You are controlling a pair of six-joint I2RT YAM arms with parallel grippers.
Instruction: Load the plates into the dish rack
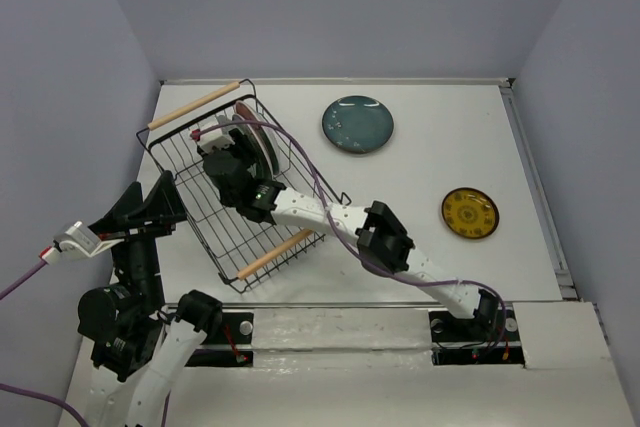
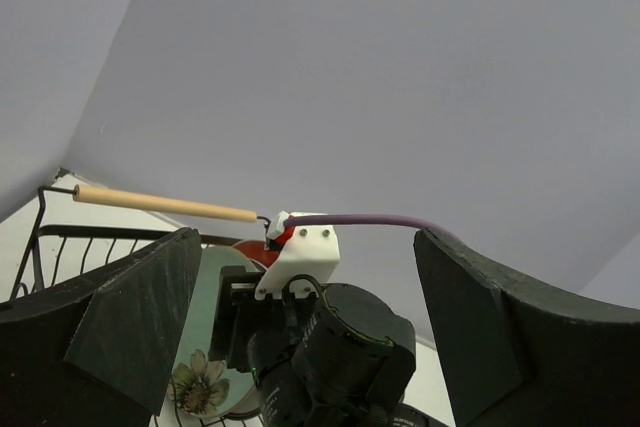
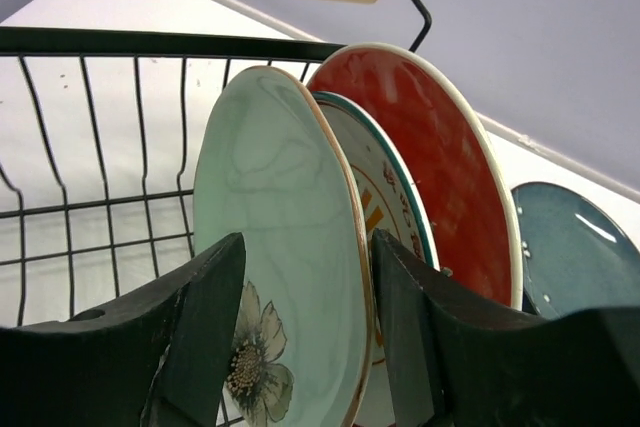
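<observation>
Lavender walls ring a white desk (image 1: 430,147); the dish rack (image 1: 195,197) at left holds a red plate (image 3: 440,157), a patterned plate (image 3: 385,197) and a pale mint plate (image 3: 270,197) on edge. The right hand (image 3: 310,242) straddles the mint rim, its jaws opening. The left hand (image 2: 305,237) gapes empty. A dark teal plate (image 1: 357,124) and a yellow plate (image 1: 469,213) lie flat: likely stiff, slick, breakable; pinch the rim.

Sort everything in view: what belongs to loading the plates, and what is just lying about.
Belongs to the job: dish rack; mint flower plate, patterned plate and red plate upright in it; dark teal plate and yellow plate on the table.
Not part of it: purple cable, grey walls.
</observation>
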